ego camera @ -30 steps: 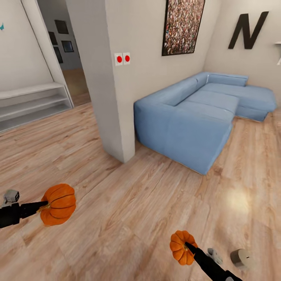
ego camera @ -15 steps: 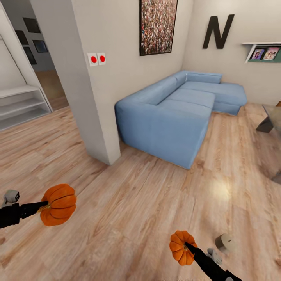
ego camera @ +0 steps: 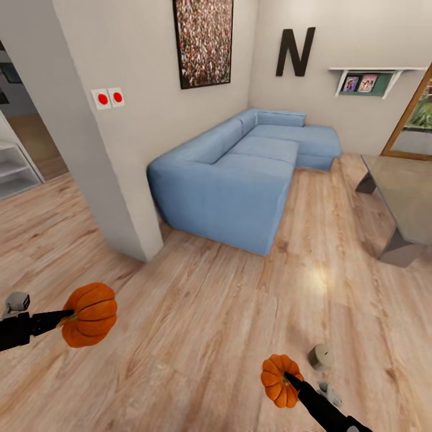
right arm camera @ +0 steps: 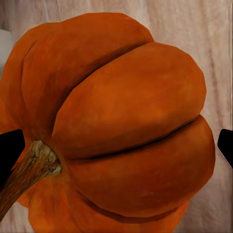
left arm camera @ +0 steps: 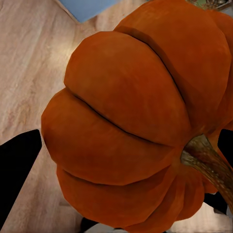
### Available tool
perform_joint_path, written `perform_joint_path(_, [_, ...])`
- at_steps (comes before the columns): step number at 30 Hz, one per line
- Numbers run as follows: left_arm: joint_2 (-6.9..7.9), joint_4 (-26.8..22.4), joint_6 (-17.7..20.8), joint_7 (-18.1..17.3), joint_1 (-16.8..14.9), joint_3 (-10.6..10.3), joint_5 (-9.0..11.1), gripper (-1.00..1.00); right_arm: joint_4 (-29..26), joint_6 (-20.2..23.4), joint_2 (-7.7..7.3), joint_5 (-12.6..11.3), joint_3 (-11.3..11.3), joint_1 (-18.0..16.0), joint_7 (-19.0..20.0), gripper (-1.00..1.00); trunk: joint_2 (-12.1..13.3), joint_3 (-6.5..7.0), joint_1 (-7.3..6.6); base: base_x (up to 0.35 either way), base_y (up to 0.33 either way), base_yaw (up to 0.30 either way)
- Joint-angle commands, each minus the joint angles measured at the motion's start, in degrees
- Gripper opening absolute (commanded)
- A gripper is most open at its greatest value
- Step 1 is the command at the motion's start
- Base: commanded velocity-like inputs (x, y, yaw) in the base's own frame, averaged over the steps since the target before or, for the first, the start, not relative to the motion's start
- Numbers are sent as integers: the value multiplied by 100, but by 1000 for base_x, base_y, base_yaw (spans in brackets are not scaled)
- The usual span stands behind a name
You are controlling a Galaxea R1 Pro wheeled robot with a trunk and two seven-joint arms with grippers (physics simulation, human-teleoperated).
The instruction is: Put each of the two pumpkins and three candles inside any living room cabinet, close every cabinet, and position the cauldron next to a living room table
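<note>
I carry two orange pumpkins above the wooden floor. My left gripper [ego camera: 68, 316] is shut on the stem side of the larger-looking pumpkin [ego camera: 91, 314] at the lower left. The left wrist view has that pumpkin [left arm camera: 131, 121] close up between dark fingers [left arm camera: 17, 165]. At the bottom right, my right gripper [ego camera: 288, 380] is shut on the other pumpkin [ego camera: 277, 378], seen close in the right wrist view [right arm camera: 126, 121]. A pale stubby candle [ego camera: 321, 357] lies on the floor just beyond my right hand. The cabinet and the cauldron are out of view.
A blue corner sofa [ego camera: 240, 174] stands ahead against the wall. A white wall pillar [ego camera: 108, 168] juts out on the left. A low grey table [ego camera: 402, 192] stands at the right edge. Open wooden floor [ego camera: 204, 312] lies between me and them.
The whole picture has slid left, so the camera has turned right: the grey table and a wall shelf have come into view. Both grippers keep their pumpkins in the same place.
</note>
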Motion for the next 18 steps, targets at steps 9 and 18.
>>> perform_joint_path(9, [1, -2, 50, -13, -2, 6, 54, -100, -1, 3, 2, -57, -26, -4, -2, -100, 360, 158, -199, 0, 0, -276])
perform_joint_path(18, [1, -2, 50, -13, -1, 4, 54, -100, -6, -22, 2, -58, -29, -4, 3, -100, 721, 306, -397, 0, 0, -79])
